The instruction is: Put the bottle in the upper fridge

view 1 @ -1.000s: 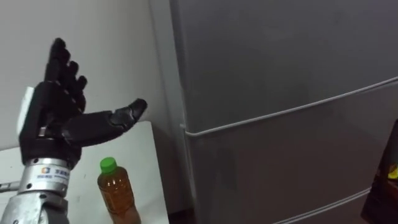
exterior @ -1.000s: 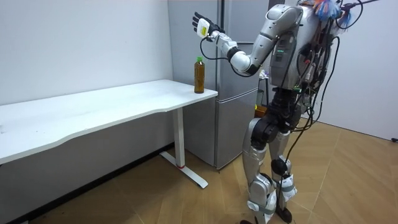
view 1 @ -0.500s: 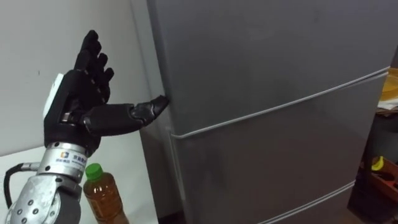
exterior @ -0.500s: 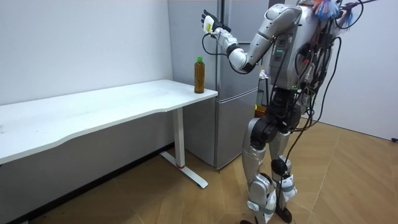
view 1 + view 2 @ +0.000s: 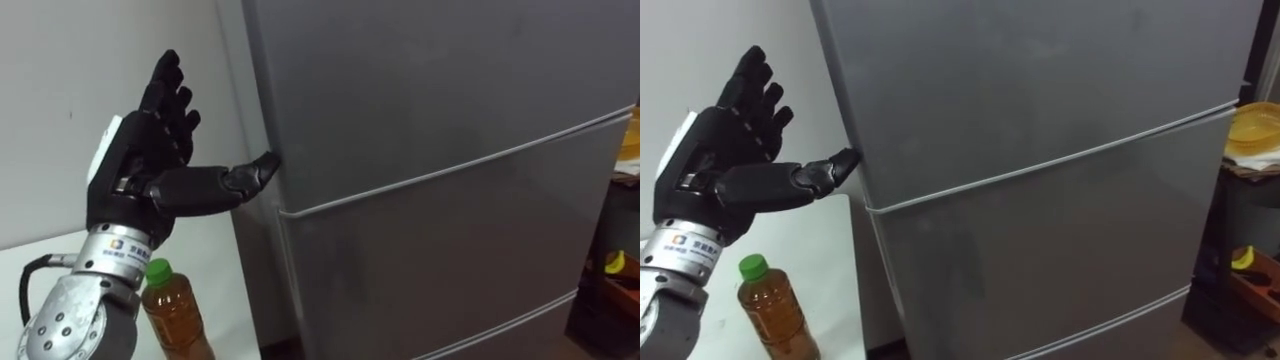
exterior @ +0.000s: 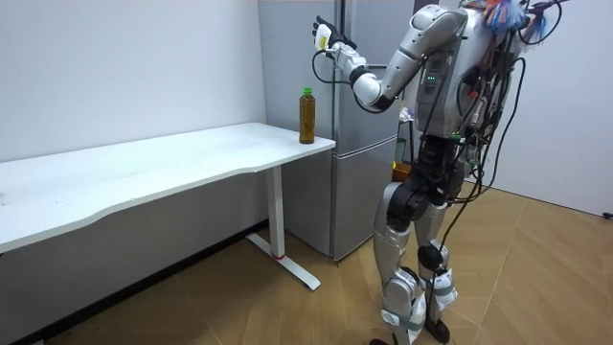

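Observation:
A bottle (image 5: 172,312) of amber drink with a green cap (image 5: 753,267) stands upright at the corner of the white table (image 6: 172,163), also seen as the bottle (image 6: 306,115) in the room view. My left hand (image 5: 150,165) is raised above it, open, fingers straight up. Its thumb (image 5: 250,172) touches the left edge of the grey fridge's upper door (image 5: 430,80). Both fridge doors are closed, and a seam (image 5: 1060,160) parts the upper from the lower. I stand in front of the fridge (image 6: 359,144).
The white wall (image 5: 60,90) lies behind the table. At the right edge stands a dark shelf (image 5: 1250,260) with a yellow bowl (image 5: 1253,125) and a small yellow thing lower down. The wooden floor (image 6: 536,278) is bare.
My left hand has risen from above the bottle and swung right to the fridge's left edge, where its thumb now touches. The camera has panned a little. The bottle has not moved.

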{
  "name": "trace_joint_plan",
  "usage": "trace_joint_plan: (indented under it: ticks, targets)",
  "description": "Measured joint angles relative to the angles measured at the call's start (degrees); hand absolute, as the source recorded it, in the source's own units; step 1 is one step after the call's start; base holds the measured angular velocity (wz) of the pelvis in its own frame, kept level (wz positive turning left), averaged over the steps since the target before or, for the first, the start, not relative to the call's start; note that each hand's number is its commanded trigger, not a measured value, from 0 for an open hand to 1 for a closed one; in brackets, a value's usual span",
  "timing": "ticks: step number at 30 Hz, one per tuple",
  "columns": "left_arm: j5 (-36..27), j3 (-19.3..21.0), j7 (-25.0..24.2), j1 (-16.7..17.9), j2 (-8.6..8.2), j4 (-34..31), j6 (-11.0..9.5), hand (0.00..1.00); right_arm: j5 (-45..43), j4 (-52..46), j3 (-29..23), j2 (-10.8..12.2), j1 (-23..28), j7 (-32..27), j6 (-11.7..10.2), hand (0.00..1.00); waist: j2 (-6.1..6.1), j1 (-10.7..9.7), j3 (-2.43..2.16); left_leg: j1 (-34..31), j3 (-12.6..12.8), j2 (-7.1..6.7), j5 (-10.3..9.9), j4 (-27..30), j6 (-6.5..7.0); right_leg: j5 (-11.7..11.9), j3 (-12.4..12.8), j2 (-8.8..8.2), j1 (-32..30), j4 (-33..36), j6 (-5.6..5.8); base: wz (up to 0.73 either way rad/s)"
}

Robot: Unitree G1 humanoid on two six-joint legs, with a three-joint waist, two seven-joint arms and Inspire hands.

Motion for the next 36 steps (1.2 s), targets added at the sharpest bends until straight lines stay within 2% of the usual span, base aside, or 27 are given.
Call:
trace_joint_plan:
  ticks: [10,20,25,36]
  targets:
    - [0.0,-0.72,-1.5,0.01,-0.03,0.0,0.0,0.0,0.18,0.22,0.6,-0.46,-0.5,0.02,0.01,0.0,0.45,0.02,-0.25,-0.72,-0.06,-0.01,0.03,0.06,0.05,0.42,-0.37,0.0,-0.36,-0.17,0.08,0.01]
    - [-0.07,-3.2,-3.89,0.04,-0.04,0.04,0.09,0.0,0.61,0.11,2.26,-0.96,-0.95,-0.06,-0.02,0.0,0.62,0.13,-0.05,-0.91,-0.09,-0.01,0.2,0.1,0.34,0.44,-0.82,-0.07,-0.23,-0.12,0.08,0.03]
    - [-0.06,-7.64,-6.88,0.03,-0.63,-0.2,0.34,0.0,1.05,-0.02,2.78,-1.26,-0.93,-0.04,-0.25,0.0,0.84,-0.29,-0.08,-0.95,0.16,0.0,0.21,0.11,0.34,0.44,-0.35,-0.01,-0.37,-0.29,0.08,-0.05]
    - [-0.24,-8.36,-6.89,0.01,-0.96,-1.71,0.35,0.0,2.15,0.01,4.65,-1.79,-0.97,0.02,-1.08,0.0,0.88,-0.3,-0.08,-1.52,0.15,-0.02,0.21,-0.03,0.33,0.45,-1.46,-0.04,-0.45,-0.94,0.05,0.01]
